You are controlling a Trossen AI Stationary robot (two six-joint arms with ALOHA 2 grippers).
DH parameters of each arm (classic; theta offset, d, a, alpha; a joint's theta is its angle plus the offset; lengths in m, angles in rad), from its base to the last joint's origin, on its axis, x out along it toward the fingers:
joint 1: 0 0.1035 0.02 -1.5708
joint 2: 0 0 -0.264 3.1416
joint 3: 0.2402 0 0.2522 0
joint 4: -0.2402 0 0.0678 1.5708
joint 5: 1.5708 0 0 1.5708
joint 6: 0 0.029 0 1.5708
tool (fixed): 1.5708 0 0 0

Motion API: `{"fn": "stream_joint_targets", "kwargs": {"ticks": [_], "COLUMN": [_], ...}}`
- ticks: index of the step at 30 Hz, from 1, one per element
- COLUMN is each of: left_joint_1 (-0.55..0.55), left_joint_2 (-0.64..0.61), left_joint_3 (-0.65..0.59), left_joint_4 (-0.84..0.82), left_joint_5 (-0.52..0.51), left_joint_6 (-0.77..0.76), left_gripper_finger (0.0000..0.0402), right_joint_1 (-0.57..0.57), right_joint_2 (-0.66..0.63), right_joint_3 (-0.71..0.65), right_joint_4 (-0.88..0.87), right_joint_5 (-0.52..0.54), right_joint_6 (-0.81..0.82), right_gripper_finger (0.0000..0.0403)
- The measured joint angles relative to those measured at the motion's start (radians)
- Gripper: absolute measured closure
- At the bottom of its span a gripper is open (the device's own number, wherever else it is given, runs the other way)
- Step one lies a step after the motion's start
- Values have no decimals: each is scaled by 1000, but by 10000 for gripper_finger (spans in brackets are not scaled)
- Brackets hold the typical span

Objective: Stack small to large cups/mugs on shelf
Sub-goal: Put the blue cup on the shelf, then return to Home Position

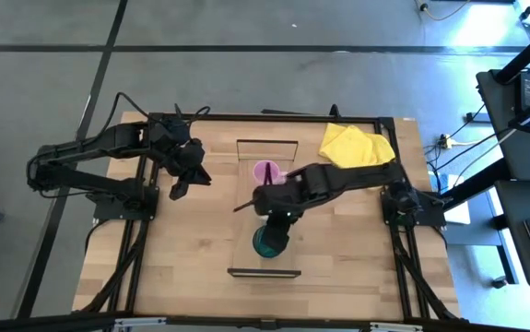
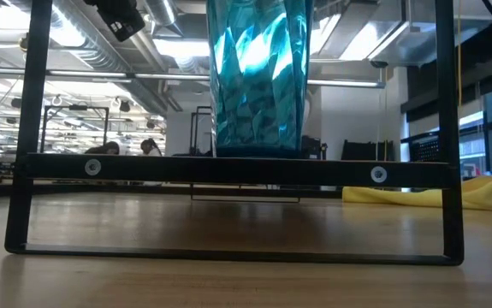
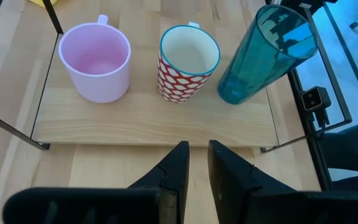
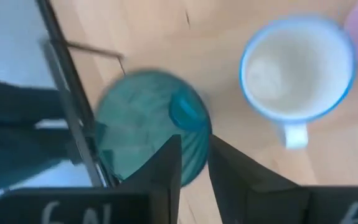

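Observation:
The shelf (image 3: pixel 154 124) holds a row of three. A pink mug (image 3: pixel 98 59) stands at its far end, a white mug with a red pattern and blue rim (image 3: pixel 188 62) in the middle, and a tall teal cup (image 3: pixel 259 56) at its near end. All three stand upright on their bases. My right gripper (image 1: pixel 278 217) is over the shelf, shut at the teal cup's rim (image 4: pixel 141 124). In the high view its arm hides the white mug. My left gripper (image 1: pixel 180 189) hangs shut and empty to the left of the shelf, facing the row (image 3: pixel 198 165). My right gripper comes from above, pointing down, at the teal cup's rim (image 4: pixel 200 134) on the side toward the white mug (image 4: pixel 294 68). One finger seems to be inside the cup and one outside, but the fingers hide the exact contact. The cup stands upright with its base on the shelf board (image 2: pixel 258 150).
A yellow cloth (image 1: pixel 352 146) lies at the table's far right. The shelf's dark end frame (image 2: pixel 228 168) stands close in front of the low camera. Bare tabletop lies to the left and right of the shelf.

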Motion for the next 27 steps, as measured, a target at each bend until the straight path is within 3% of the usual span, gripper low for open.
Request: {"fn": "stream_joint_targets", "kwargs": {"ticks": [6,10,14,17,19,21,22,23,25,27], "left_joint_1": [0,0,-3,-3,-11,-22,-19,-10,23,56], "left_joint_2": [0,-9,-16,-23,-43,-72,-89,-107,-130,-169], "left_joint_3": [0,0,1,2,17,62,91,120,205,287], "left_joint_4": [65,144,163,269,431,632,706,726,703,541], "left_joint_5": [-8,-41,79,166,269,357,361,348,318,254], "left_joint_6": [-53,-284,-432,-567,-579,-588,-598,-599,-540,-458], "left_gripper_finger": [347,347,347,347,347,347,347,347,347,347], "right_joint_1": [-5,-25,-26,-22,-17,-16,-21,-34,-55,-67], "right_joint_2": [-121,-191,-245,-272,-292,-329,-354,-380,-434,-470], "right_joint_3": [2,1,1,1,1,1,0,0,2,2], "right_joint_4": [166,245,438,674,820,846,818,780,671,539], "right_joint_5": [204,188,148,-11,-261,-442,-455,-433,-288,-152], "right_joint_6": [-27,-100,-92,-175,-390,-540,-562,-560,-522,-512], "right_gripper_finger": [325,325,324,324,324,324,324,324,324,324]}}
